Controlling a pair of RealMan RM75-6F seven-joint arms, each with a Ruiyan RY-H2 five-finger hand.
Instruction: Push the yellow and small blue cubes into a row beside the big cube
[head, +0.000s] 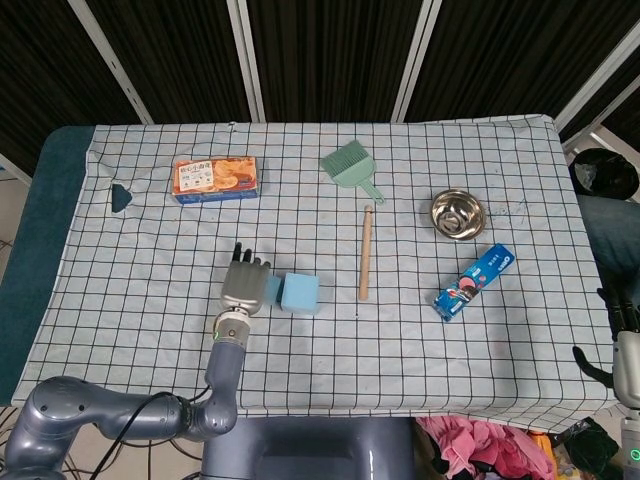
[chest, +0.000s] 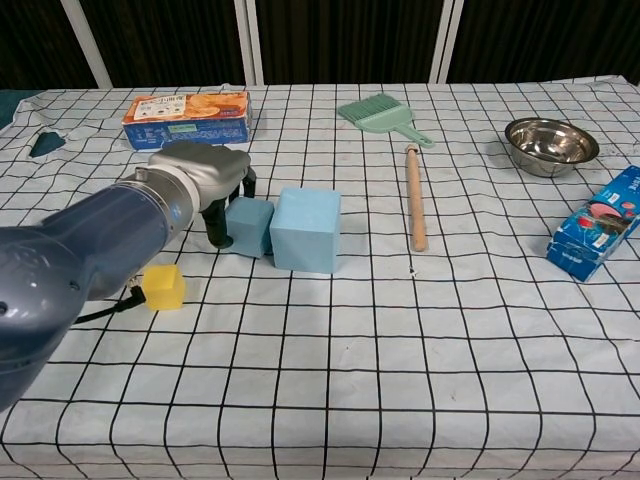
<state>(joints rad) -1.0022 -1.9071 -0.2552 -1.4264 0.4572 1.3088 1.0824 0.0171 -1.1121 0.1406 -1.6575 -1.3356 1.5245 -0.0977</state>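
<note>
The big light-blue cube (chest: 305, 229) (head: 299, 293) stands mid-table. The small blue cube (chest: 249, 226) (head: 271, 290) sits right against its left side, apparently touching. My left hand (chest: 205, 175) (head: 245, 284) is over and left of the small cube, with that cube between its thumb in front and its fingers behind. The yellow cube (chest: 163, 286) lies apart, nearer the front and to the left, beside my left forearm; the arm hides it in the head view. My right hand (head: 622, 345) shows only at the head view's lower right edge, off the table, with its fingers apart.
At the back are an orange cracker box (chest: 187, 117) on the left and a green hand brush (chest: 378, 112). A wooden stick (chest: 415, 196) lies right of the big cube. On the right are a steel bowl (chest: 550, 145) and a blue biscuit pack (chest: 598, 225).
</note>
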